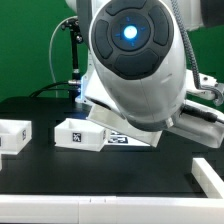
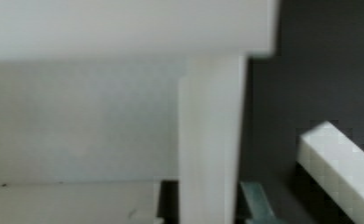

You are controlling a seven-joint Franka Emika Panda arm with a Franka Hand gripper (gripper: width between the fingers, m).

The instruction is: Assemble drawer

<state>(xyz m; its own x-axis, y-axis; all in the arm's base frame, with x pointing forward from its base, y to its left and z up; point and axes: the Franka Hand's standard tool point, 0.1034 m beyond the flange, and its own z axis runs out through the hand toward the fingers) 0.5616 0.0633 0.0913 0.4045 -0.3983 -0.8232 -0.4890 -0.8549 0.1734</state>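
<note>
In the wrist view a large white drawer part (image 2: 90, 120), probably the casing, fills most of the picture. One of its upright walls (image 2: 211, 130) runs between my fingers. My gripper (image 2: 211, 205) is shut on that wall, with a dark finger (image 2: 166, 203) on one side and the other finger (image 2: 255, 203) tight against the opposite side. In the exterior view the arm's big housing hides the gripper. A tilted white part (image 1: 108, 115) shows under it. A shallow white tray (image 1: 78, 133) with a tag lies beside it, and another tray (image 1: 12, 138) at the exterior view's left.
A white piece (image 1: 208, 172) lies at the exterior view's lower right; a white edge (image 2: 344, 160) also shows in the wrist view. A white strip (image 1: 50, 208) borders the black table's front. A black stand with white cable (image 1: 72, 50) rises behind.
</note>
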